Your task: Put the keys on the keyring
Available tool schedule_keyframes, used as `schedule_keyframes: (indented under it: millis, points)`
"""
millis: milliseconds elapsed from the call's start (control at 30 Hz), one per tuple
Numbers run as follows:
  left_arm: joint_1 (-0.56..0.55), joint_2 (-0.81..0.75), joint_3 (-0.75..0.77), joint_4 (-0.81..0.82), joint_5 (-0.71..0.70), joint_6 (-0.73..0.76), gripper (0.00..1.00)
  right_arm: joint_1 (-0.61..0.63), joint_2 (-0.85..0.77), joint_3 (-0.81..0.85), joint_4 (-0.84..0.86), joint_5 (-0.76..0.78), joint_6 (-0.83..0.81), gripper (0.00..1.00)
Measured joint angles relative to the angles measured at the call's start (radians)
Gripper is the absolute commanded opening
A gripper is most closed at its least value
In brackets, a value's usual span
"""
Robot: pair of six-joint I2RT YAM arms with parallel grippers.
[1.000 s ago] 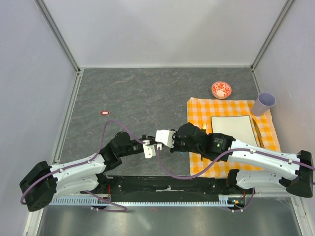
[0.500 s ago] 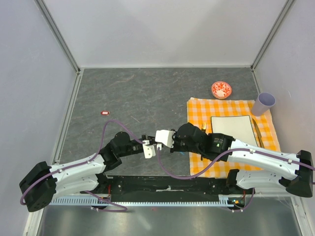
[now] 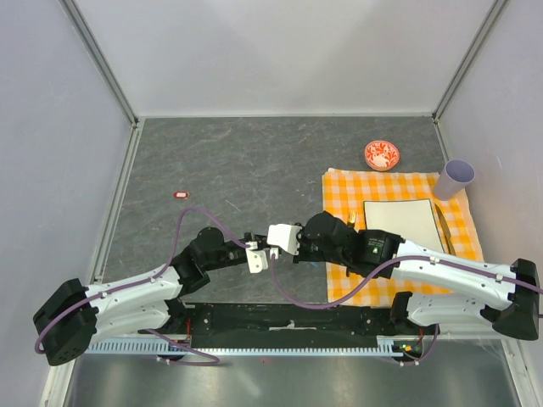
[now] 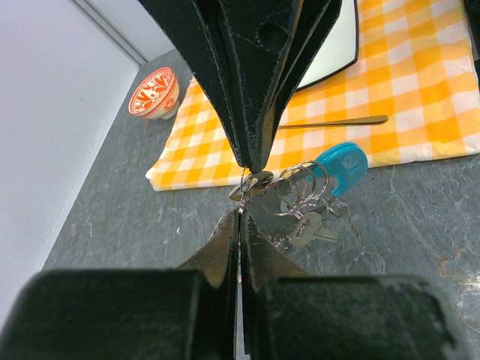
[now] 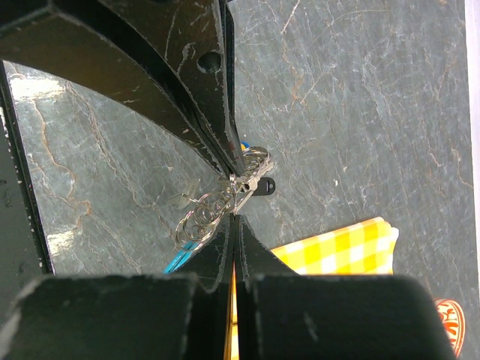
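Left tool [image 4: 240, 216] pinched shut. Right tool [image 4: 247, 166] pinched shut too, tip to tip with it. We think both nip end ring of keyring [image 4: 300, 184]; exact bit too small to tell. Rest of keyring trails off to side of tools, blue strap [image 4: 341, 165] farthest out. Keys [image 4: 304, 231] bunch under rings; black key [image 5: 262, 186] right at tips. We guess two grips steady ring so key can slide on. Desk [image 4: 390, 247] below tools, checked cloth [image 4: 420, 90] just past strap.
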Motion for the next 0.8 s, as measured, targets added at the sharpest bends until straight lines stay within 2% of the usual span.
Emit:
schedule_keyframes:
  millis: [800]
  points:
    - [0.0,0.0,0.0,-0.007,0.047,0.0,0.02,0.0,0.013,0.0,-0.023,-0.027,-0.005,0.0]
